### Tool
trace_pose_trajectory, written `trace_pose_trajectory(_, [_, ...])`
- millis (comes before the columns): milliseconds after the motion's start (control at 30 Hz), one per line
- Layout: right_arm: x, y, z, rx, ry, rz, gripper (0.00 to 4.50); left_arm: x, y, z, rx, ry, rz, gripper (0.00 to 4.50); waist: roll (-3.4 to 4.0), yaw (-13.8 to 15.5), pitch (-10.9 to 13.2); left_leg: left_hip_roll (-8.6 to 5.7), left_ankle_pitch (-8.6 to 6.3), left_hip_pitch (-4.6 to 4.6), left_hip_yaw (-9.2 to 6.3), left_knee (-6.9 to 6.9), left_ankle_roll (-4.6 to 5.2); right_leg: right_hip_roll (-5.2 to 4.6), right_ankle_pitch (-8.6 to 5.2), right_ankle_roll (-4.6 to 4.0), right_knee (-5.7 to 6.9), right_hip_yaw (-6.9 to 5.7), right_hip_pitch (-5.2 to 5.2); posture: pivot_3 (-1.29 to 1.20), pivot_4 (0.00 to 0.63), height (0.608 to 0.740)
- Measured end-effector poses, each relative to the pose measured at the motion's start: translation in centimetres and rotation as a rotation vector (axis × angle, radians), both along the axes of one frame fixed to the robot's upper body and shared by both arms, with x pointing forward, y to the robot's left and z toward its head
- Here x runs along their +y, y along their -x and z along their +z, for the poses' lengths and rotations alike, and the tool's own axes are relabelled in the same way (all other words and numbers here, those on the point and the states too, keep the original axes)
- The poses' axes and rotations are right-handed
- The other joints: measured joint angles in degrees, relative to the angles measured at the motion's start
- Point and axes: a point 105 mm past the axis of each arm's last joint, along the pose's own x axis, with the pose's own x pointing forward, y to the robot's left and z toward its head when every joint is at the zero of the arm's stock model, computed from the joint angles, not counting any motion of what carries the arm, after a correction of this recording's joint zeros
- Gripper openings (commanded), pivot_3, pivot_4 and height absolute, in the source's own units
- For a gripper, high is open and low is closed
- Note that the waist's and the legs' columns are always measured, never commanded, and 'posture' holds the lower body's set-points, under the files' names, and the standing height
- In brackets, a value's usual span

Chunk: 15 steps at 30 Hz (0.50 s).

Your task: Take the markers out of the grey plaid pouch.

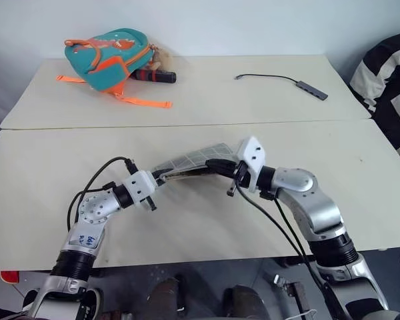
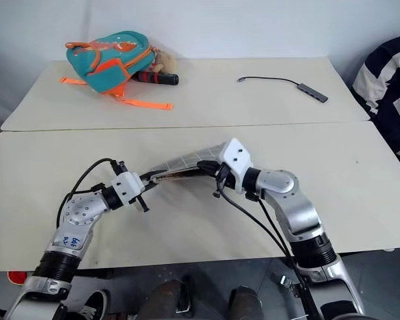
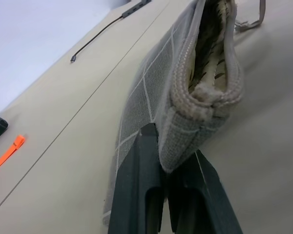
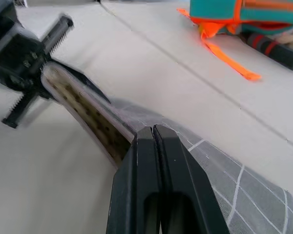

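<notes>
The grey plaid pouch (image 1: 193,162) is held above the near table (image 1: 47,200), stretched between the two arms. One end is pinched by the left gripper (image 1: 161,176), whose fingers (image 3: 141,195) are clamped on the fabric corner. The other end is met by the right gripper (image 1: 217,167), fingers pressed together at the open edge, where the dotted lining is seen. The markers cannot be made out. Farther off, a teal-and-orange backpack (image 1: 110,57) and a cable with adapter (image 1: 287,81) are laid on the far table.
</notes>
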Motion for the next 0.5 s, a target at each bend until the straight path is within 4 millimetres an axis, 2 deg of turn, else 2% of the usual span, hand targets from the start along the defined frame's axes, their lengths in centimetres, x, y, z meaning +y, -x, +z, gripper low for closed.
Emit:
trace_pose_trajectory(100, [0.1,0.1,-0.7,0.032,-0.013,0.0,0.04,-0.5,0.0,0.0,-0.001,-0.002,-0.004,0.0,0.0,0.0,0.0,0.0,0.01,-0.01,0.0,0.0,0.01,0.05,0.0,0.0,0.17,0.0,0.0,0.0,0.15,0.74])
trace_pose_trajectory(200, [-0.1,0.5,0.4,0.023,-0.061,0.024,0.04,-0.5,0.0,-0.1,-0.001,-0.01,0.002,0.0,0.0,0.01,0.0,0.0,0.01,-0.01,0.0,0.0,0.01,0.07,0.0,0.0,0.17,0.0,0.01,0.0,0.15,0.74])
trace_pose_trajectory(400, [-0.1,0.6,0.5,-0.006,-0.042,0.035,0.04,-0.3,0.0,0.0,-0.002,-0.018,0.006,0.0,0.0,-0.02,0.0,0.02,0.01,0.0,0.0,0.0,0.01,0.06,0.0,0.0,0.15,0.01,0.0,0.0,0.15,0.74])
trace_pose_trajectory(500, [-0.2,0.7,-0.1,-0.017,0.01,0.042,0.04,-0.2,0.0,0.0,-0.002,-0.021,0.005,0.0,0.0,-0.05,0.0,0.02,0.01,0.0,0.0,0.0,0.01,0.06,0.0,0.0,0.16,0.0,0.0,0.0,0.15,0.74])
